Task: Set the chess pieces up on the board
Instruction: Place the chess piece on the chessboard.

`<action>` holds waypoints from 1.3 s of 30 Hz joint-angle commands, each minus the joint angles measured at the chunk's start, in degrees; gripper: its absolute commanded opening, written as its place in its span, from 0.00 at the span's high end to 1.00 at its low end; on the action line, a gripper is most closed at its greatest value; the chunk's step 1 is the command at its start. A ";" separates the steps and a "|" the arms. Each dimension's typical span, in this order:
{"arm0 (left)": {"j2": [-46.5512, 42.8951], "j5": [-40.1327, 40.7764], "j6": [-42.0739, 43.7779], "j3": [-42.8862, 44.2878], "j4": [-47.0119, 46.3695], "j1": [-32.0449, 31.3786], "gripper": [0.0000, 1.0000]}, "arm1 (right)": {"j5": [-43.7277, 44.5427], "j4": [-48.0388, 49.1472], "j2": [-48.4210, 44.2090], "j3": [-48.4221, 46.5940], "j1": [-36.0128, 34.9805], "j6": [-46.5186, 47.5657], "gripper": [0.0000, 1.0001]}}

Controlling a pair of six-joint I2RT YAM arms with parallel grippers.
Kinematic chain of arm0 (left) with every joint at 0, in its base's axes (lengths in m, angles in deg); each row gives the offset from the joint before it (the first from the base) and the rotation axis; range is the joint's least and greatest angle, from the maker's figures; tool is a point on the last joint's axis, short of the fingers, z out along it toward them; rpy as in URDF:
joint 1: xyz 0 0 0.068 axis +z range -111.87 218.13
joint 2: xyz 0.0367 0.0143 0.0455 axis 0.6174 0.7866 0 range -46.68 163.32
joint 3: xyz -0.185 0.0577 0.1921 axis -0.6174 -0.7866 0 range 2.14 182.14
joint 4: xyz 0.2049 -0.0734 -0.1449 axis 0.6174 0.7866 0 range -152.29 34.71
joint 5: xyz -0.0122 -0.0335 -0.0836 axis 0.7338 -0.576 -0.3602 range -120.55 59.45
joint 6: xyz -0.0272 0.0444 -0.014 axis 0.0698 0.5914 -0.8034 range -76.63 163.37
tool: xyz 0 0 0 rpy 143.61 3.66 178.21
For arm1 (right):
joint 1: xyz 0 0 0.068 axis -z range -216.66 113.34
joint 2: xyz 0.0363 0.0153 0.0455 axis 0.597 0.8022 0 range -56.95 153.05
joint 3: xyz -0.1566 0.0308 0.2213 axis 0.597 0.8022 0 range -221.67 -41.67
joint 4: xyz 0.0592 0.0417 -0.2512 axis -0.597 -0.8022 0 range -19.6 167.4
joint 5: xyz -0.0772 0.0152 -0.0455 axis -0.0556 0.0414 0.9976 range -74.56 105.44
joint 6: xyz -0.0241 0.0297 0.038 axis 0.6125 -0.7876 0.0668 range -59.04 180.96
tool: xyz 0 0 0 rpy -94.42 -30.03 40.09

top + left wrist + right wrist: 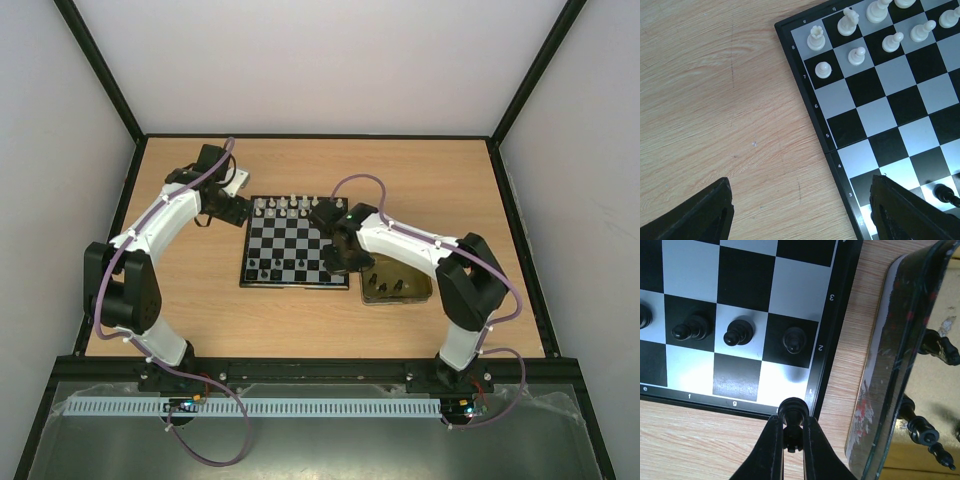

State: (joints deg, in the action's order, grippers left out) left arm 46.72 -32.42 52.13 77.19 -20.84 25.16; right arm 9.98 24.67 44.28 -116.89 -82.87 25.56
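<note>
Right pincer [791,437] clamped on a black piece [793,409] at the board's [740,285] rim. Ease it over the bare corner square [787,382], lower straight, then release. Left pincer [802,210] gapes apart, idle.

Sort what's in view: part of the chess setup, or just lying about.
Part of the job:
board
white chessmen on its far rows
black chessmen on its near rows
black piece pinched in the right gripper
black pieces in the tin

Just there:
the tin itself
table
left gripper, open and empty
</note>
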 commanded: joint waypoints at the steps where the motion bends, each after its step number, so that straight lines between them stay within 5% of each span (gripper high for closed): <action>1: 0.27 0.55 -0.23 0.36 0.18 -0.28 0.25 | 1.17 1.08 1.38 1.25 -0.59 -0.51 0.95; 39: -0.12 1.26 -0.05 -0.50 -0.05 -0.27 0.25 | 2.02 1.58 5.73 -1.84 -0.99 0.58 0.94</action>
State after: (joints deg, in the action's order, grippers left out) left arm 46.72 -31.56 52.15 77.19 -20.86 25.18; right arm 10.33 26.73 48.91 -117.15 -83.55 25.82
